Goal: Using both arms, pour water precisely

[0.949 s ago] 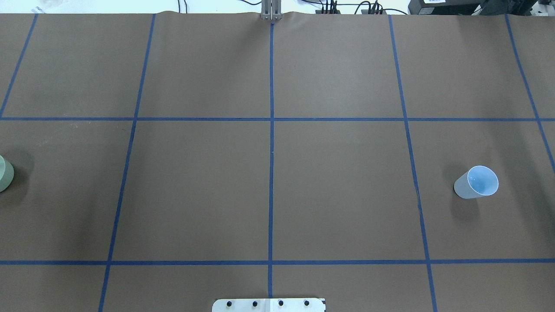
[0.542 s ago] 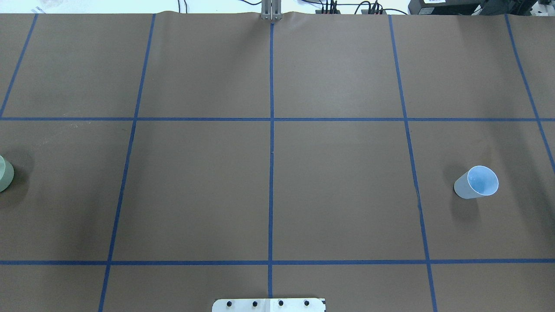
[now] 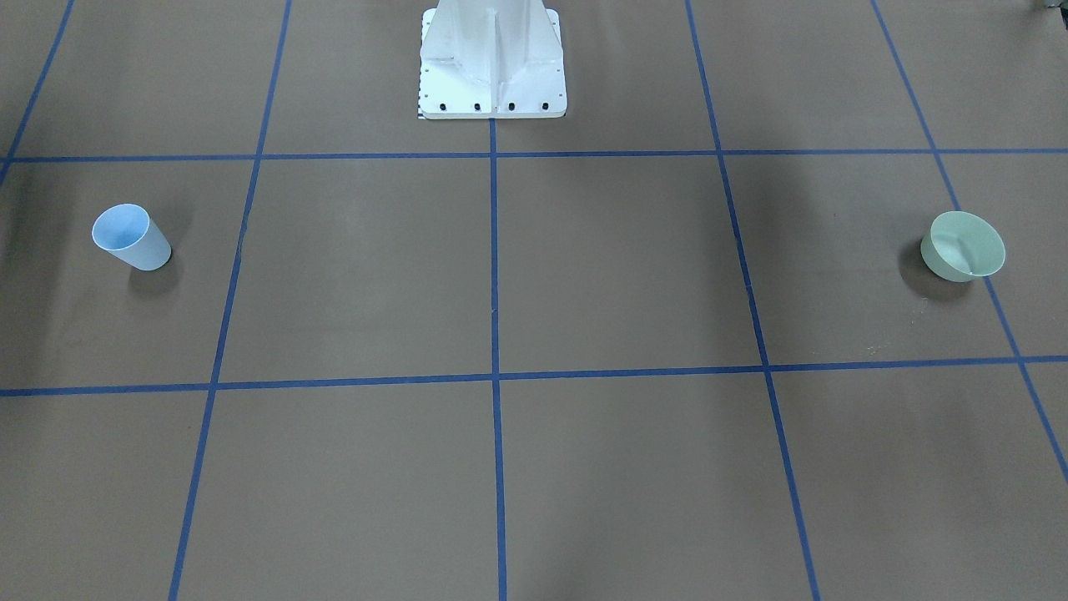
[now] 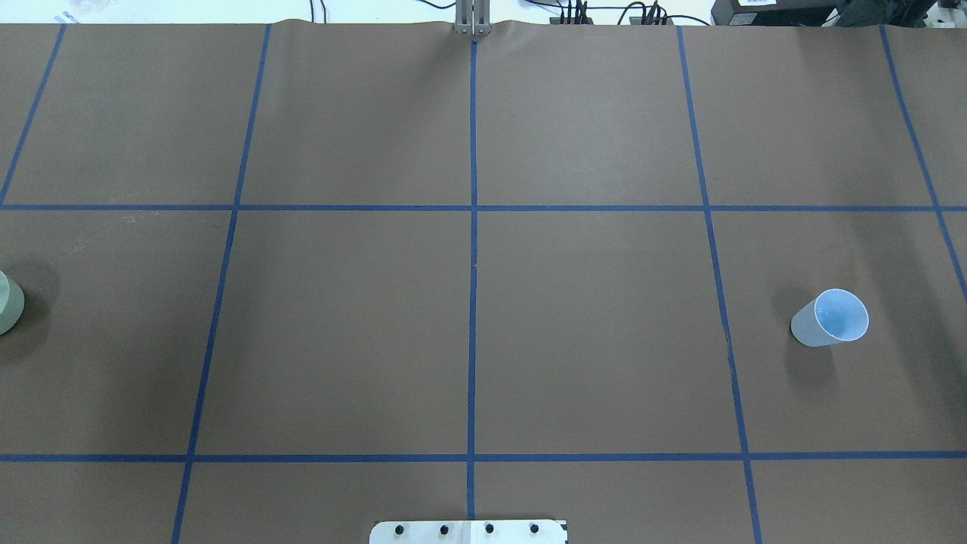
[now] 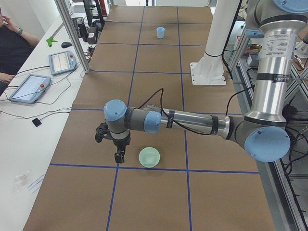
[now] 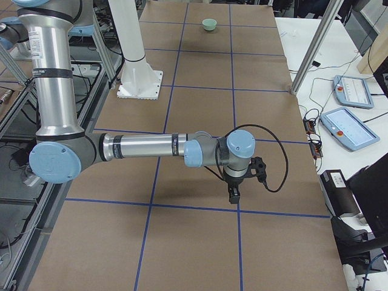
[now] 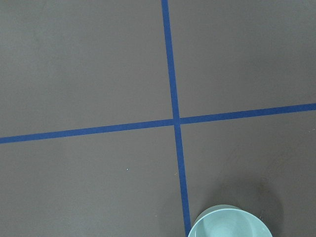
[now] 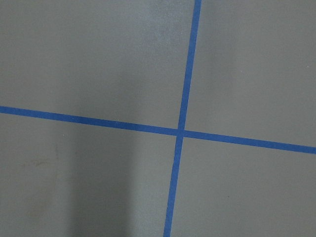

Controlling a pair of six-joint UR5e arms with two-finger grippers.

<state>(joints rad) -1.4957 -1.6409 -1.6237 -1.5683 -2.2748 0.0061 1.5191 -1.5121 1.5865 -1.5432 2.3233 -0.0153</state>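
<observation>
The water itself does not show, though it may sit in the light blue cup (image 4: 829, 319), which stands upright near the table's right end. The pale green bowl (image 3: 964, 246) stands well apart at the left end. The left gripper (image 5: 118, 155) hangs high beside the bowl's far side and the right gripper (image 6: 234, 194) hangs over the right end; I cannot tell how wide either one's jaws stand.

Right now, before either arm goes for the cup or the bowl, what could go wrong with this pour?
The left gripper hangs high beside the pale green bowl; a careless move down could knock it. The light blue cup stands at the opposite end of the table, so any water in it, unseen here, may slosh on a long carry. The right wrist view shows only blue tape, no cup, so that grasp might start misaligned.
</observation>
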